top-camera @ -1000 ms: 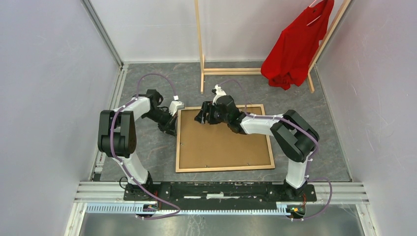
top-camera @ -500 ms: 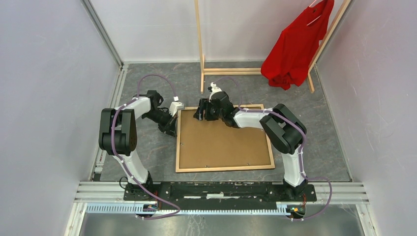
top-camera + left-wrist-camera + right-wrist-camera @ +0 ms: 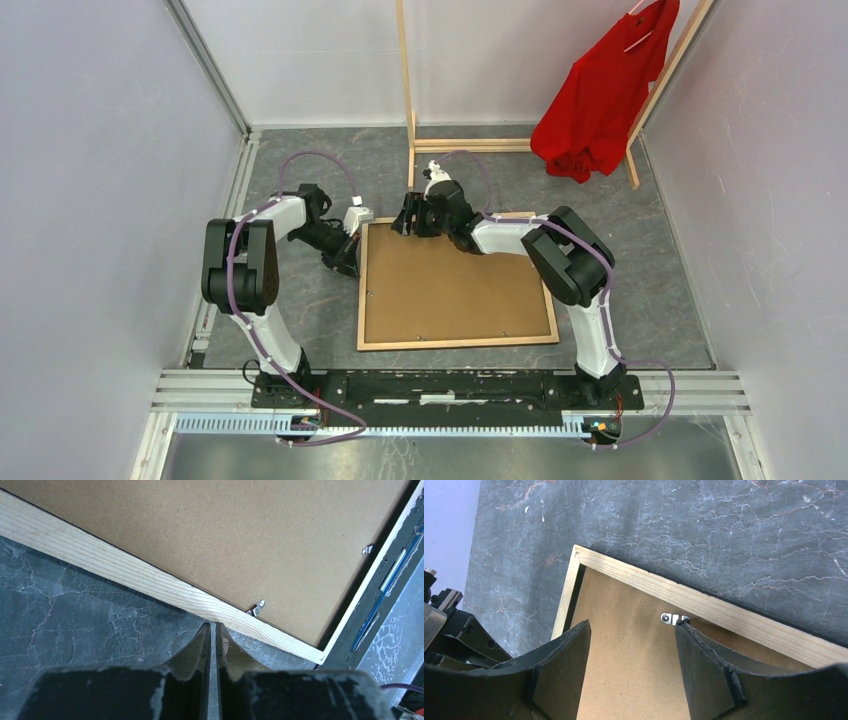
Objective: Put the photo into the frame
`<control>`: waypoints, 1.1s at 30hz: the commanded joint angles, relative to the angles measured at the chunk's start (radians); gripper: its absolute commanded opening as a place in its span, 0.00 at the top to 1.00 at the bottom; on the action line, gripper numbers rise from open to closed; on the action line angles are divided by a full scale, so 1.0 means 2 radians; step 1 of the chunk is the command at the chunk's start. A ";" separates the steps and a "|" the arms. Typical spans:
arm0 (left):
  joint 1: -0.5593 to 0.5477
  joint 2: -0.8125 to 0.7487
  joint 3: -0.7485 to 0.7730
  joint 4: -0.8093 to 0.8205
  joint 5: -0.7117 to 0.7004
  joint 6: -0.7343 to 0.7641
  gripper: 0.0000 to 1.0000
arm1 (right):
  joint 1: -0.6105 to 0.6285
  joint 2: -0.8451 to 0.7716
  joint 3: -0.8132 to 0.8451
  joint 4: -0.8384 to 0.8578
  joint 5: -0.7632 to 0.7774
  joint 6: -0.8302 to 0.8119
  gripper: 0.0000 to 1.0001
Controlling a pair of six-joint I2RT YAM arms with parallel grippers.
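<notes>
The frame (image 3: pixel 460 342) lies back up on the table, its light wood rails around the brown backing board (image 3: pixel 450 285). The photo is not in view. My left gripper (image 3: pixel 350 262) is shut and empty, its tips (image 3: pixel 211 625) against the outside of the frame's left rail (image 3: pixel 125 572), near a metal clip (image 3: pixel 257 607). My right gripper (image 3: pixel 406 222) is open over the board's far left corner (image 3: pixel 624 670). Its gap (image 3: pixel 631 625) spans bare board, and its right fingertip (image 3: pixel 684 632) touches a metal clip (image 3: pixel 672 618) by the far rail (image 3: pixel 724 615).
A tall wooden clothes rack (image 3: pixel 408 100) with a red shirt (image 3: pixel 600 90) stands at the back. Pale walls close in on both sides. A black mounting rail (image 3: pixel 440 385) runs along the near edge. Parts of my left arm (image 3: pixel 449 625) show beside the frame's corner.
My right gripper has moved left and away along the backing board to the frame's far left corner. The left gripper and the frame have not moved.
</notes>
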 commanded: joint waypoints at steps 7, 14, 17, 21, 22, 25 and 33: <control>-0.002 0.005 0.007 -0.002 0.015 0.036 0.87 | -0.002 0.029 0.021 0.014 -0.004 0.014 0.32; -0.002 0.004 0.008 -0.005 0.015 0.037 0.88 | -0.003 0.027 0.020 0.018 -0.009 0.016 0.32; -0.002 0.004 0.007 -0.005 0.015 0.039 0.88 | -0.002 0.025 0.018 0.023 -0.011 0.017 0.33; -0.002 0.007 0.007 -0.005 0.016 0.040 0.88 | -0.003 0.028 0.015 0.039 -0.020 0.027 0.33; -0.002 0.008 0.007 -0.005 0.017 0.040 0.88 | -0.002 0.029 0.014 0.044 -0.022 0.030 0.33; -0.002 0.009 0.008 -0.005 0.017 0.040 0.88 | -0.002 0.032 0.010 0.056 -0.025 0.039 0.34; -0.001 0.002 0.009 -0.008 0.010 0.038 0.88 | -0.003 0.017 0.004 0.058 -0.025 0.040 0.34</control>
